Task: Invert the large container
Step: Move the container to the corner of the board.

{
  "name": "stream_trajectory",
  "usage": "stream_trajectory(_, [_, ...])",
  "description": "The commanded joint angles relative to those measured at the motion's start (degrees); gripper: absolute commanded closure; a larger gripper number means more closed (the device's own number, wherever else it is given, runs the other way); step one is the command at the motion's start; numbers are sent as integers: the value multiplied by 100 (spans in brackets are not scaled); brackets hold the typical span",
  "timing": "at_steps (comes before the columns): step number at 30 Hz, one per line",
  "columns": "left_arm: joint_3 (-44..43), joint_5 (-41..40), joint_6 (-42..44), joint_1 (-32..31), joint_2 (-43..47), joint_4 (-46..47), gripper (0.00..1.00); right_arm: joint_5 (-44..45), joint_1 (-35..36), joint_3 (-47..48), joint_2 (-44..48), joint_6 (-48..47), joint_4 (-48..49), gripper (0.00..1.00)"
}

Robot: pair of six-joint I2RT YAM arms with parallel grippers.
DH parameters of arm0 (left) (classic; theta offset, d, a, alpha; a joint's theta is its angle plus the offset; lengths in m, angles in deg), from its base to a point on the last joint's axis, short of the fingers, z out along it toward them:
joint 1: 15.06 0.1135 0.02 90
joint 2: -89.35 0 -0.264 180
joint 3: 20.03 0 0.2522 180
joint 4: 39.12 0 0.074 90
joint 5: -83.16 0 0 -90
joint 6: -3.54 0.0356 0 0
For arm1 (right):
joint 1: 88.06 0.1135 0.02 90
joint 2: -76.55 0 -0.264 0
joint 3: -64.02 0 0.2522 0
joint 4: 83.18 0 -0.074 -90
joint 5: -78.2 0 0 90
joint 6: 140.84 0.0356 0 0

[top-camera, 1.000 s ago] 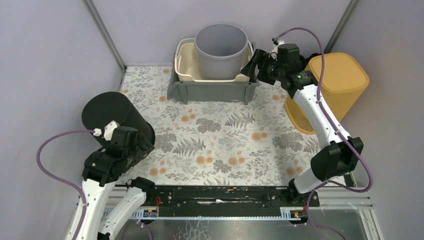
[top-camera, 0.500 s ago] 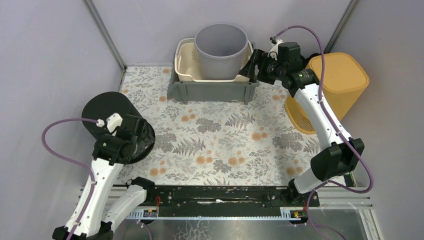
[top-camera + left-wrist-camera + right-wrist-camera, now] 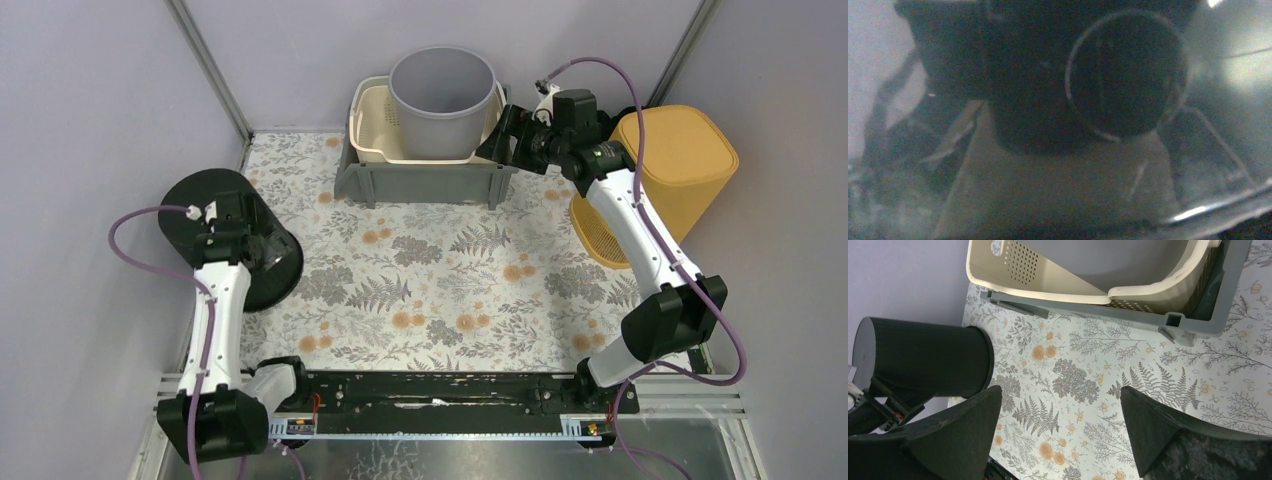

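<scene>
The large container [image 3: 215, 205] is a black cylinder at the table's left side; it stands with its closed end up and its wider rim down on the floral mat. The right wrist view shows it too [image 3: 923, 357]. My left gripper [image 3: 262, 250] is pressed close against its front side. The left wrist view is dark and blurred, filled by the glossy black wall [image 3: 1048, 100], and the fingers do not show there. My right gripper [image 3: 503, 135] hangs open and empty by the right end of the grey bin, its fingers spread wide above the mat [image 3: 1060, 390].
A grey bin [image 3: 425, 182] at the back holds a cream perforated basket [image 3: 372, 125] and a grey bucket [image 3: 442, 90]. A yellow tub [image 3: 680, 160] and a yellow mesh piece [image 3: 598, 235] sit at the right edge. Walls close in the left, back and right sides.
The black container has stayed standing closed end up, shifting slightly back. My left arm moved toward the back with it. The right gripper barely moved.
</scene>
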Motion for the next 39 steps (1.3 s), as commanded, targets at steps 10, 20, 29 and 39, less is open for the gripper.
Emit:
stream_trajectory(10, [-181,1103,762,51,-1388,2226,0,15,135,88,88,-110,-3,3])
stream_trajectory(20, [-738,1308,991,53,-2444,2837,0,164,225,-28,94,-146,-65,2])
stream_trajectory(29, [-58,388,464,125,-987,2113,0,100,273,-225,303,-214,-104,1])
stream_trajectory(39, [-355,284,171,557,-1823,2466,0,-38,283,-213,641,-321,-282,1])
